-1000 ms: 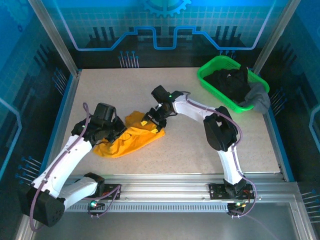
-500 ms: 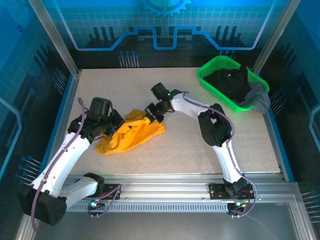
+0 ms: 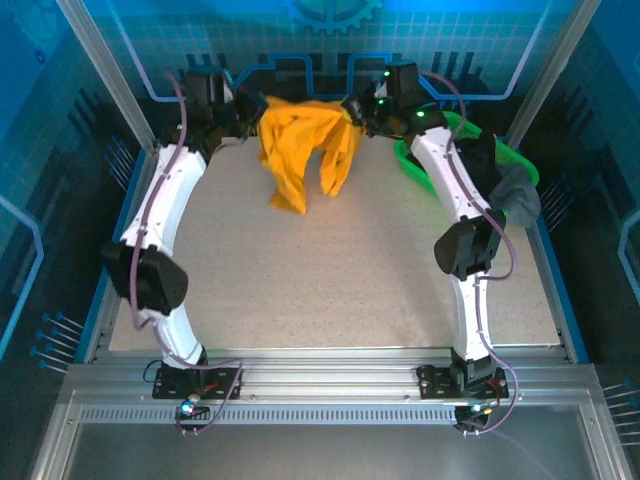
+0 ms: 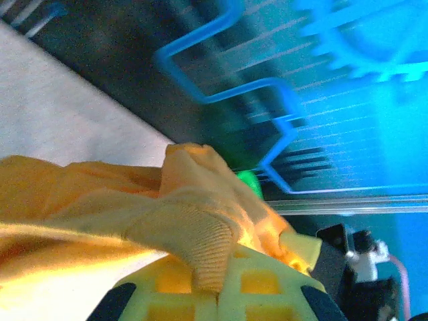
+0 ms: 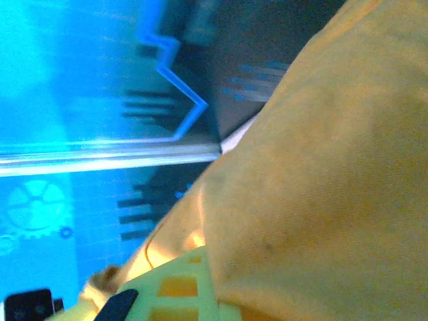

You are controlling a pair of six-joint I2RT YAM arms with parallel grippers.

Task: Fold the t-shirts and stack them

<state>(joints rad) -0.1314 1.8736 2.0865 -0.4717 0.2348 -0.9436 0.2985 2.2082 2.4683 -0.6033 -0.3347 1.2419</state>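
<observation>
Carrying no folded shirt and no stack as yet, the counter (image 3: 330, 290) is showing how early the job is. By my reading, the work is only beginning. The t-shirt (image 3: 300, 140) is hanging in the air above the far side of the counter, strung between the two arms and not lying flat anywhere. Spreading it out, folding it and starting a stack are all waiting to be done. The green basket (image 3: 408, 160) at the far right is holding dark clothes (image 3: 490, 160); whether those are more shirts awaiting their turn, I am not managing to tell.

The shirt's held edge is running left to right, roughly along the far edge of the counter, and that is looking like its long axis for now. From that edge the cloth is drooping toward the counter in two bunched lobes, twisted rather than open. Which end is collar and which is hem is not showing clearly — though in the left wrist view a ribbed band (image 4: 194, 241) is lying over a finger (image 4: 257, 289).

The left pincer (image 3: 252, 108) is clamping the shirt's left end, and the right pincer (image 3: 360, 108) is gripping the right end — both are closing on cloth.
</observation>
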